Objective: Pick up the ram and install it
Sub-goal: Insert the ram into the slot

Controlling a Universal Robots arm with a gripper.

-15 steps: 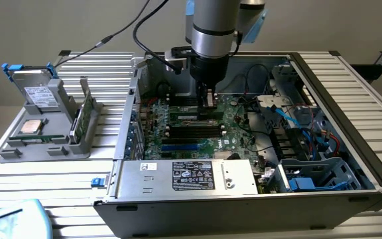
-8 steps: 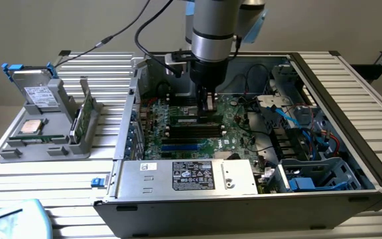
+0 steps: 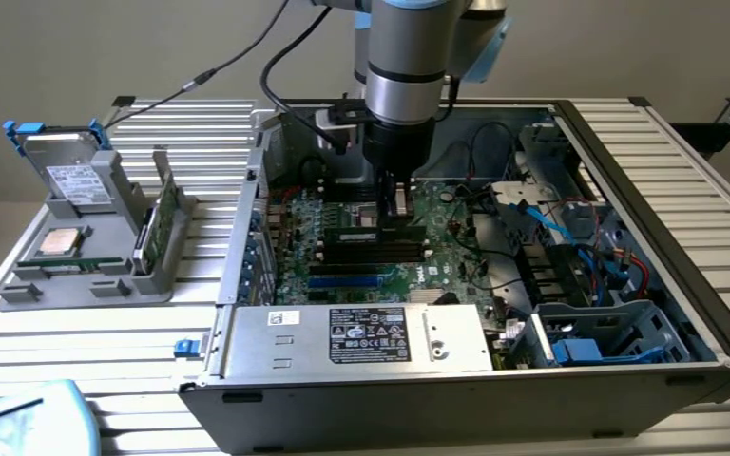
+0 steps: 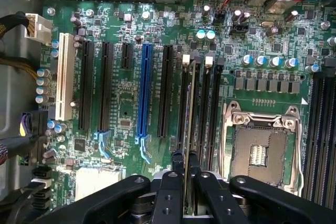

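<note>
Slatted metal table [image 3: 111,313] carrying an open computer case [image 3: 467,408], with a grey parts fixture [image 3: 86,280] beside it on the exterior view's left. Inside the case, the boxed power supply [image 3: 353,337] lies along the near wall, and behind it the green motherboard [image 4: 126,103] covers the floor. The arm [image 3: 410,66] descends vertically into the case above the middle of the board. In the wrist view, a row of long black expansion sockets and one blue socket [image 4: 144,93] runs alongside the memory slots [image 4: 215,114], with the open processor socket [image 4: 260,150] just beyond them. The gripper [image 4: 188,187] is closed to a narrow gap, and its black fingers [image 4: 170,192] clamp the ram [image 4: 189,119]. The ram is seen edge-on as a thin line lying along the memory slots. Whether its lower edge already touches a slot cannot be told. The stick is judged light and stiff along its length, but thin enough to be damaged by twisting or by pressure on its chips. The flat faces give a secure hold. The best place to grip appears to be the upper edge at mid-length, which leaves the contact edge and both ends free.
</note>
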